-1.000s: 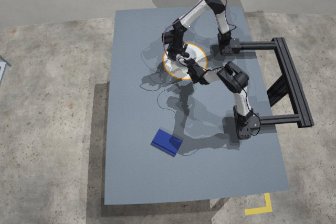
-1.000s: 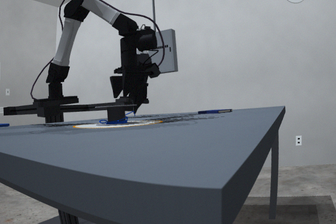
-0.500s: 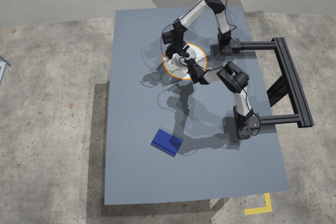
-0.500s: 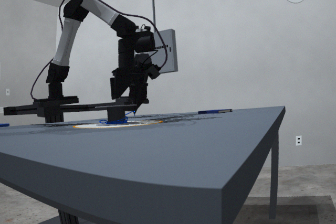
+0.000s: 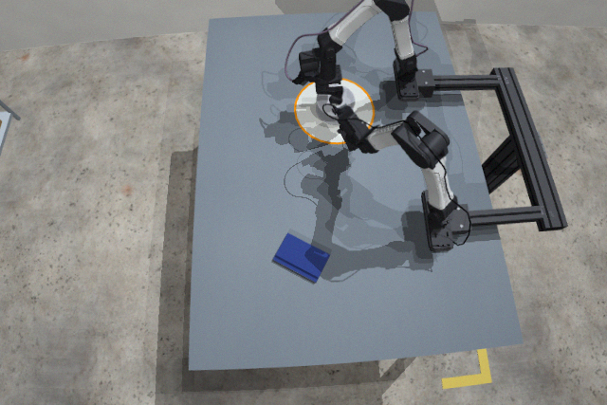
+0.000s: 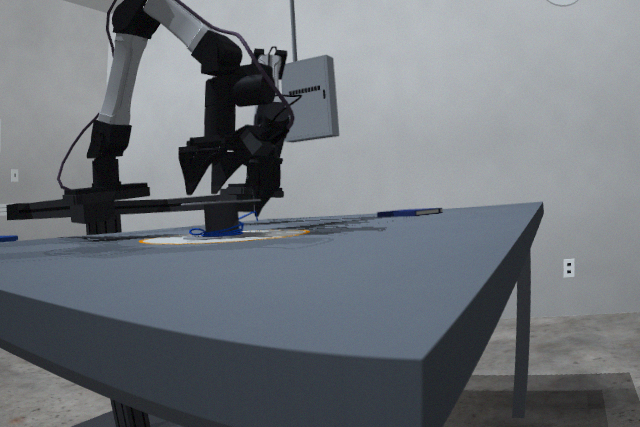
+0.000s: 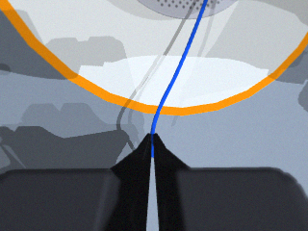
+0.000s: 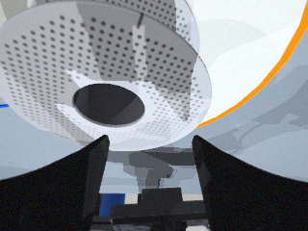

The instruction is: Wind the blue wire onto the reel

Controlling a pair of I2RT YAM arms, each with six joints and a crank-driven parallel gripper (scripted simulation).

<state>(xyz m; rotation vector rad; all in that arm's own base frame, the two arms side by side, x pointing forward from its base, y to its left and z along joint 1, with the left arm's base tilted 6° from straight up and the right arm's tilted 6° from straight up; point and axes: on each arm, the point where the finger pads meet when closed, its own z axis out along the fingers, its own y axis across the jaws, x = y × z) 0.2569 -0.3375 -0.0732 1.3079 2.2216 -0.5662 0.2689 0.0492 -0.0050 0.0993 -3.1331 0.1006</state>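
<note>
The grey perforated reel (image 5: 349, 97) (image 6: 221, 218) (image 7: 178, 10) (image 8: 43, 63) stands flange-down inside the orange-edged ring (image 5: 295, 108) (image 7: 183, 112) (image 8: 262, 86). The blue wire (image 6: 222, 232) (image 7: 180, 64) (image 8: 4, 106) lies in loose loops around the bottom of the hub, and one length runs out over the ring's edge. My left gripper (image 6: 257, 214) (image 7: 152, 136) is shut on that length, just outside the ring and low over the table. My right gripper (image 6: 202, 192) (image 8: 150, 138) is open and empty, just above the top flange. The number of turns on the hub is hidden.
A flat blue book-like object (image 5: 299, 255) (image 6: 408, 213) lies on the table (image 5: 245, 312), well away from the ring. Both arms meet closely over the reel, their wrists near each other. The arms' dark frame (image 5: 529, 145) stands at one table edge.
</note>
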